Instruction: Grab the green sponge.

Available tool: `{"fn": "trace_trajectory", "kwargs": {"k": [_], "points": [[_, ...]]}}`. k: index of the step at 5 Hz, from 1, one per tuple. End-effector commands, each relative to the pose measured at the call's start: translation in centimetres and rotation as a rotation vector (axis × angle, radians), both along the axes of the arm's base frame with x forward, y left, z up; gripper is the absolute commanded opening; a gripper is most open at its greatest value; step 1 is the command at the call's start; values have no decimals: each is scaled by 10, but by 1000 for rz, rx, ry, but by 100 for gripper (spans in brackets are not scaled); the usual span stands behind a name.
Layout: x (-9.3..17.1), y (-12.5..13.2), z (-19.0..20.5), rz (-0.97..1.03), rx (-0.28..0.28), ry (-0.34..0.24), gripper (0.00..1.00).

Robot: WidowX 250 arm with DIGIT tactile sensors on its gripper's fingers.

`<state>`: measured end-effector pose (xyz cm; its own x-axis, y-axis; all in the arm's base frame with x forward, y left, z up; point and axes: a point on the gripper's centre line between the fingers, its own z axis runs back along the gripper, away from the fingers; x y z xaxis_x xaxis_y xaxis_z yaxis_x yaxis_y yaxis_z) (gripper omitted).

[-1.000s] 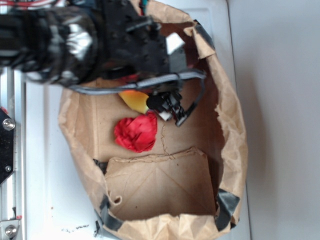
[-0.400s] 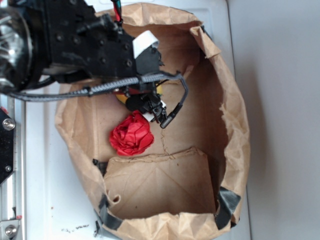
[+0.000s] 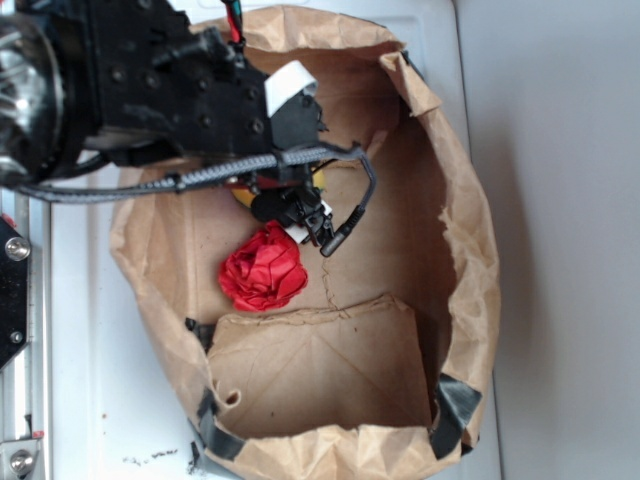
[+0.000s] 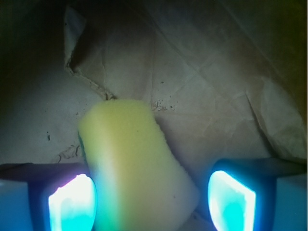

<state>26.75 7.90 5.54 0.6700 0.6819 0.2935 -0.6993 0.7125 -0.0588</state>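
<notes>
The green sponge (image 4: pixel 137 163) looks yellow and lies flat on the brown paper floor of the bag. In the wrist view it sits between my gripper's (image 4: pixel 151 202) two fingers: the left finger (image 4: pixel 72 202) is against its edge, and a small gap shows at the right finger (image 4: pixel 231 199). The jaws stand open around it. In the exterior view my gripper (image 3: pixel 300 212) reaches down into the bag and covers nearly all of the sponge.
A red crumpled paper ball (image 3: pixel 263 268) lies just below the gripper. The brown paper bag (image 3: pixel 470 250) walls in the area on all sides, with a folded flap (image 3: pixel 320 370) at its near end. Metal rails run along the left.
Since a second ago the arm has moved left over the sponge, hiding it in the exterior view. The red ball and bag shifted slightly left. Nothing moved in the last half second.
</notes>
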Motion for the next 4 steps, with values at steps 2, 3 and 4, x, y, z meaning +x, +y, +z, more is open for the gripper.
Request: {"fn": "trace_trajectory", "kwargs": {"k": [2, 3, 4], "points": [[10, 2, 15, 5, 7, -66, 100], [11, 1, 11, 7, 15, -72, 100], [9, 0, 9, 12, 17, -74, 100]]}}
